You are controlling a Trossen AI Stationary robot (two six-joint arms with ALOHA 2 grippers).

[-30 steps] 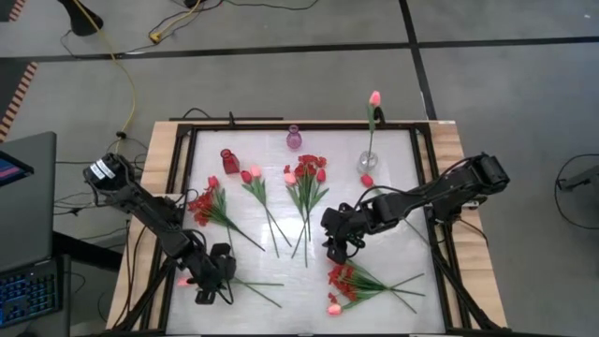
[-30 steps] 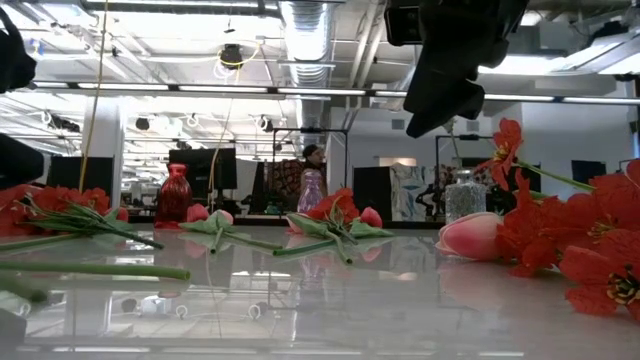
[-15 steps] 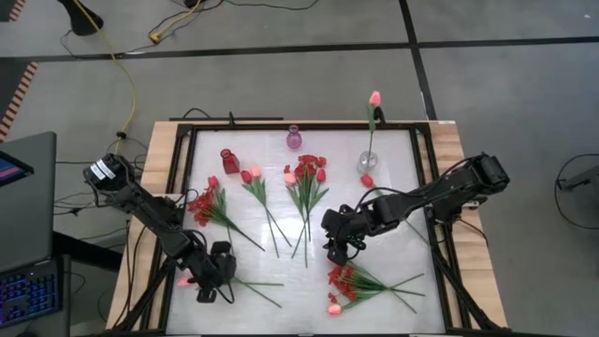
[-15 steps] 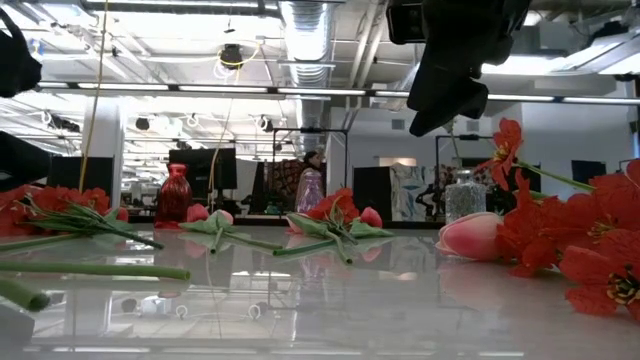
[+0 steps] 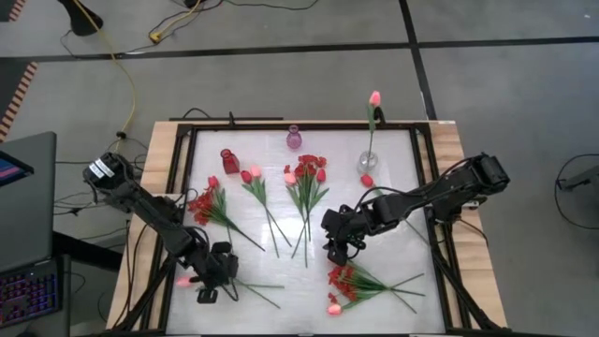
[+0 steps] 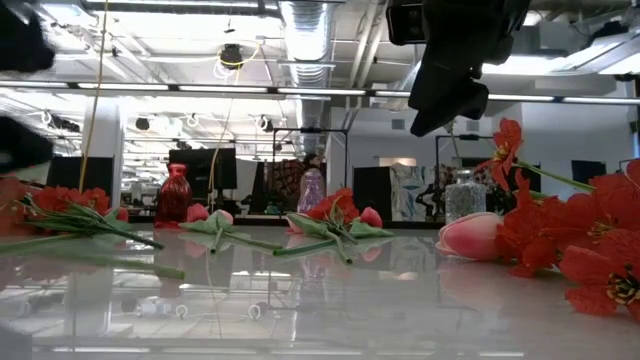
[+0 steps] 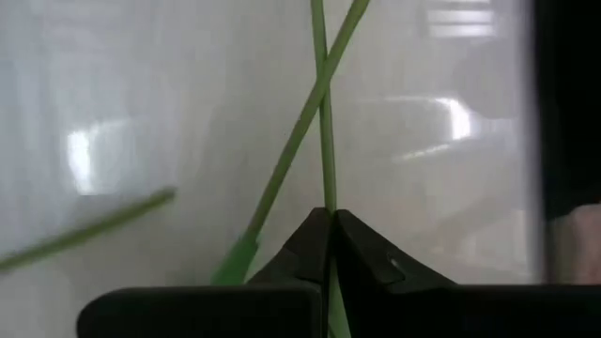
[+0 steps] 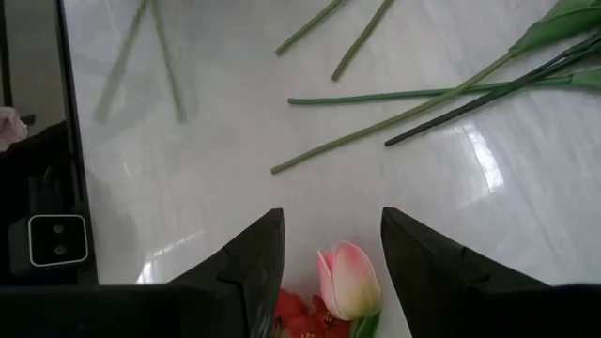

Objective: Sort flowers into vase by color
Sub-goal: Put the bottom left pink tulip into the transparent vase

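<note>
My left gripper (image 5: pixel 210 284) is near the table's near left corner, shut on a thin green flower stem (image 7: pixel 324 113). A second stem (image 7: pixel 293 141) crosses it, and a third (image 7: pixel 89 230) lies apart. A pink bud (image 5: pixel 181 279) shows beside the arm. My right gripper (image 5: pixel 337 249) hangs open above the table's middle. A pink tulip bud (image 8: pixel 348 279) lies on the table below the gap between its fingers. A red vase (image 5: pixel 229 160), a purple vase (image 5: pixel 294 139) and a clear vase (image 5: pixel 366 162) holding a pink tulip (image 5: pixel 374 98) stand along the far edge. My left gripper pinches one green stem (image 7: pixel 326 202) between its two fingertips. The fingers slant down toward the table, and the stem runs straight on ahead of them. Its far part crosses over another stem on the table. I cannot tell where along the stem the fingers sit.
Loose bunches of flowers lie on the white tabletop: red blossoms (image 5: pixel 208 204), pink and red tulips (image 5: pixel 257 187), a mixed bunch (image 5: pixel 307 183), and red blossoms with a pink bud (image 5: pixel 360 285) near the front right. A dark frame (image 5: pixel 187 187) edges the table.
My left gripper has shut on the green stem and risen a little. In the low view the nearest stem end at the left has left the table, and the stem behind it is blurred. My right gripper has kept still.
</note>
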